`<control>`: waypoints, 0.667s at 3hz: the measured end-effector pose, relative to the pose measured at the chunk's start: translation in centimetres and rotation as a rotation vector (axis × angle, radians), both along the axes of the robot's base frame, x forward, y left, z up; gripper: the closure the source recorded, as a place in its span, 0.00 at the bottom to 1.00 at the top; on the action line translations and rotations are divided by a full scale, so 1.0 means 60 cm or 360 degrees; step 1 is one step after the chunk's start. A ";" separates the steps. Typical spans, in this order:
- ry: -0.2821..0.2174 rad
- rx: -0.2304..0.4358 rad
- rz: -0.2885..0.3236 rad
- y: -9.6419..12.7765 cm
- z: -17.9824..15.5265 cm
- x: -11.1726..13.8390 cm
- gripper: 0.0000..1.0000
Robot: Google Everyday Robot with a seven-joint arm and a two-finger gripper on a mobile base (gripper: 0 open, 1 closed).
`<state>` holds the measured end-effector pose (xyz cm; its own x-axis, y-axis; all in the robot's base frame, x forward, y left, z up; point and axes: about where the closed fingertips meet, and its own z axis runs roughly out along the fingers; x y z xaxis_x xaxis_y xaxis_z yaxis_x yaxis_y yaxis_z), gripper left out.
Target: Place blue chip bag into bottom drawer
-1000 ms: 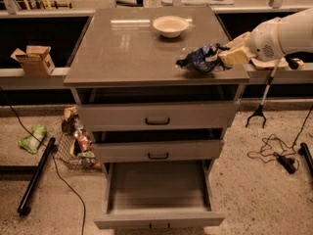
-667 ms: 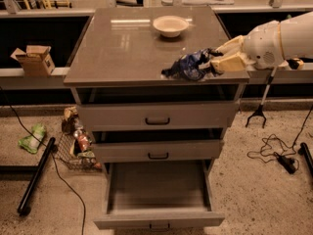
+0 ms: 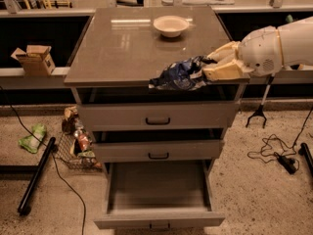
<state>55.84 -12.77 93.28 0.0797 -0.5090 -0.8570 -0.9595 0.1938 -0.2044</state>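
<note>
Crumpled dark blue foil chip bag (image 3: 180,75): silvery patches; at the front edge of the grey cabinet top (image 3: 122,48), right of centre.
Beige two-finger gripper (image 3: 209,68): on a white arm, at the cabinet's front right corner, clamped on the bag's right end.
Lowest grey cabinet drawer (image 3: 156,187): pulled open, below the bag.
Pale round bowl (image 3: 170,25): on the cabinet top, towards the rear.

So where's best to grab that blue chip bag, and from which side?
Take the blue chip bag by its bunched end on the picture's right, coming from that side, as the gripper holds it at the front edge of the cabinet top. The foil gathers thin there; the puffed middle might slip.
</note>
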 end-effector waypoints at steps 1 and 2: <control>0.0062 0.0014 0.0005 0.004 -0.050 -0.016 1.00; 0.0231 0.0129 0.0008 0.021 -0.192 -0.052 1.00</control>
